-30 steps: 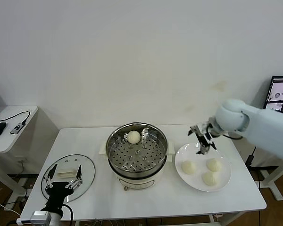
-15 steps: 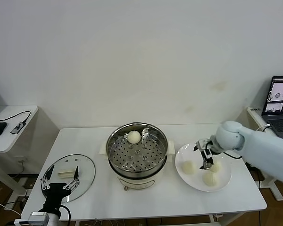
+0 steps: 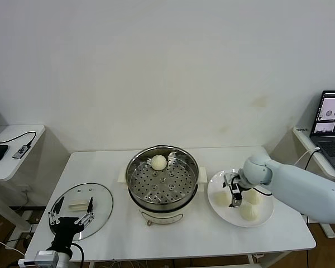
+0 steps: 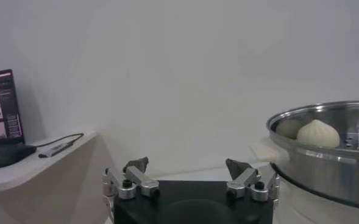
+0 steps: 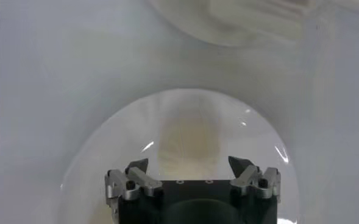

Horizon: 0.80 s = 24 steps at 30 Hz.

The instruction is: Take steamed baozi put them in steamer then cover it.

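The steel steamer (image 3: 173, 190) stands at the table's middle on its white base and holds one baozi (image 3: 158, 162) at its far side. Three baozi (image 3: 221, 198) (image 3: 253, 196) (image 3: 248, 211) lie on a white plate (image 3: 229, 217) to its right. My right gripper (image 3: 234, 195) is open, low over the plate, between the left bun and the far right bun. In the right wrist view a blurred baozi (image 5: 189, 137) lies just ahead of the open gripper (image 5: 188, 164). My left gripper (image 3: 72, 215) is open and parked over the near edge of the glass cover (image 3: 100, 196).
The cover's cream handle (image 3: 78, 205) lies flat on the table's left part. The left wrist view shows the steamer (image 4: 325, 164) with its baozi (image 4: 317, 134) beyond the open gripper (image 4: 188, 165). A side table (image 3: 11, 151) stands to the left, a laptop (image 3: 330, 114) to the right.
My right gripper has come down and to the left, from above the plate's far edge to low among the buns. The left arm has barely moved.
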Each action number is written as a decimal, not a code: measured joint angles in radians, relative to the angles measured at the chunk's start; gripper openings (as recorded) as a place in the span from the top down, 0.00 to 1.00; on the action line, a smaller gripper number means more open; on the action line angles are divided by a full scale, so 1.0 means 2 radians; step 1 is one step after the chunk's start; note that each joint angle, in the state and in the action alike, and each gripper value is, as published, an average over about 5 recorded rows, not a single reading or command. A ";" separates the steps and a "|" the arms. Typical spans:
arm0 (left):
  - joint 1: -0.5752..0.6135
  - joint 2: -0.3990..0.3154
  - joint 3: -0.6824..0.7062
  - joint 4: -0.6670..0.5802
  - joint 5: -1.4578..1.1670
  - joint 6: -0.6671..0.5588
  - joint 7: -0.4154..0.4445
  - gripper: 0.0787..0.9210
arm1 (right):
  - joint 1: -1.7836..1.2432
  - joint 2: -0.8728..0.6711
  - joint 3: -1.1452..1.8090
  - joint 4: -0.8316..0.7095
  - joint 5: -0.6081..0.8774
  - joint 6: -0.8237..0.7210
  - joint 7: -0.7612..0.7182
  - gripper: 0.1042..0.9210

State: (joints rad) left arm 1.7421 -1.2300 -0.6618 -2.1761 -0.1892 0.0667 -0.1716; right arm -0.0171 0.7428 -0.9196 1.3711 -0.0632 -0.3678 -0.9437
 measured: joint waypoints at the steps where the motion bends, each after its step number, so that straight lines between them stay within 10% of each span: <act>1: 0.000 0.000 0.000 0.000 0.000 0.000 0.000 0.12 | -0.002 0.002 0.001 -0.002 -0.001 0.000 0.000 0.20; 24: -0.003 -0.002 0.005 -0.005 0.001 0.003 -0.001 0.12 | 0.022 -0.005 -0.001 0.000 0.005 -0.002 -0.010 0.46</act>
State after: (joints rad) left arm 1.7356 -1.2335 -0.6527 -2.1868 -0.1867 0.0729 -0.1737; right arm 0.0277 0.7332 -0.9221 1.3704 -0.0533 -0.3728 -0.9645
